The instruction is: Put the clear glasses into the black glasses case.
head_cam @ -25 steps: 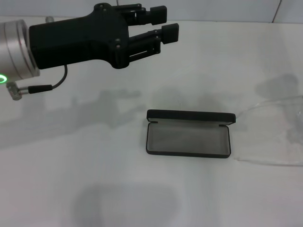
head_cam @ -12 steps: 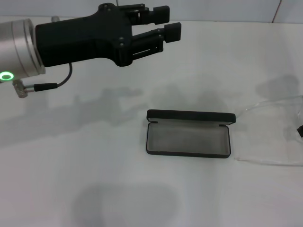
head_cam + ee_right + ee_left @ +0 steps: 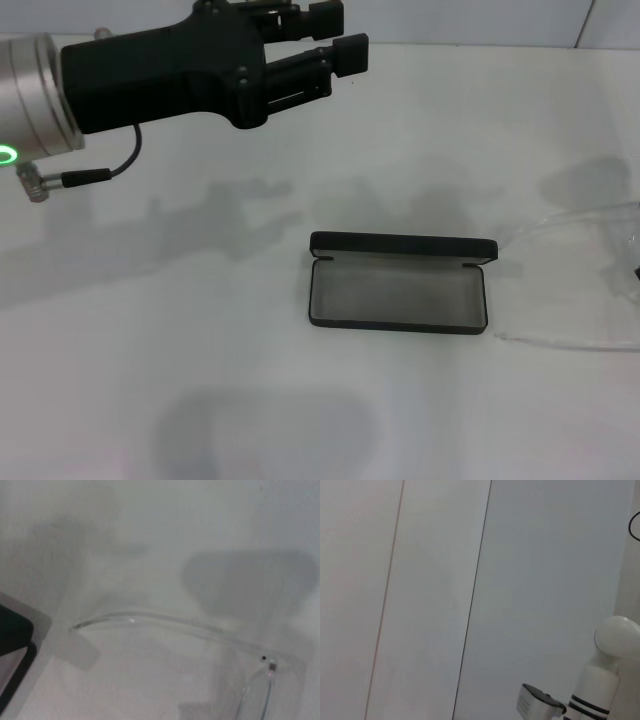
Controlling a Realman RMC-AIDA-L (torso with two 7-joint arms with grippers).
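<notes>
The black glasses case lies open on the white table, its lid standing along the far side and the grey lining showing. The clear glasses lie just right of it at the picture's right edge, their thin arms pointing toward the case. In the right wrist view one clear arm and its hinge lie on the table, with a corner of the case beside it. My left gripper hovers open and empty, high over the far left of the table. Only a dark tip of my right gripper shows by the glasses.
The table is white and carries soft shadows of both arms. A pale panelled wall and a white robot part fill the left wrist view.
My left gripper has barely moved, still open. A dark tip of the right gripper appeared at the right edge by the glasses. Case and glasses have not moved.
</notes>
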